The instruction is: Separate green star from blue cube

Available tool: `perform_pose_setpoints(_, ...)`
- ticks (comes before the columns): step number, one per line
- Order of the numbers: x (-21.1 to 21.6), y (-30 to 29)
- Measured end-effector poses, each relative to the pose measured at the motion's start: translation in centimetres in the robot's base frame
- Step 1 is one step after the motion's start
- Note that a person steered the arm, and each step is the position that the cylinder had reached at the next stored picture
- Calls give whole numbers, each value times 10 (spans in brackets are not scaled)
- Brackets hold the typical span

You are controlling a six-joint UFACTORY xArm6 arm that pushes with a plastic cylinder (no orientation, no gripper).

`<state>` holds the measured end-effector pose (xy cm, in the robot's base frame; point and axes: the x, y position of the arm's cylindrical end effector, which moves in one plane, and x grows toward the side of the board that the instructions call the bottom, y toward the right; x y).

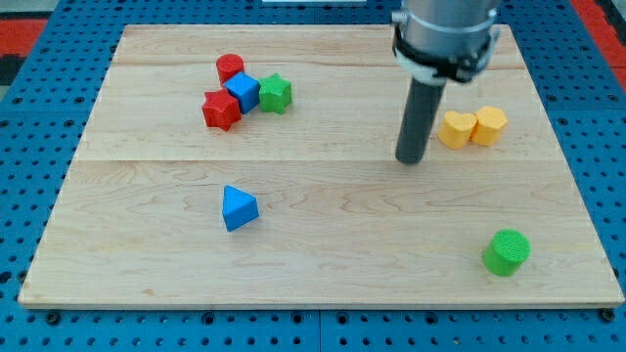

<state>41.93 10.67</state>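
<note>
While green star (276,93) and blue cube (243,91) sit pressed side by side near the view's top left of the counter (323,254), nothing of the separation looks done. Packed into the same cluster: a red cylinder (230,67) just above the cube, and a red star (221,110) at its lower left, both touching or nearly touching it. Standing well apart from that cluster, toward the view's right: my tip (410,160), moving just left of a yellow heart (455,129) and a yellow hexagon (489,125), clear of both. No claw on this rig, only the rod, so nothing open or closed to report. Elsewhere, out of the way: a blue triangle (238,208) lower down on the left half, and a green cylinder (507,252) at the view's bottom right. Judged from the layout, everything left to do: crossing to the cluster, getting at the star, probably from its cube side or from above or below the seam, and shoving it off toward the view's right without dragging the cube along.
</note>
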Motion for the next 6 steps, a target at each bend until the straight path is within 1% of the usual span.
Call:
perform_pose_setpoints(1, -47, -22)
perform_pose_setpoints(3, -102, -89)
perform_pose_setpoints(4, -118, -130)
perform_pose_setpoints(5, -114, -168)
perform_pose_setpoints(6, -93, -168)
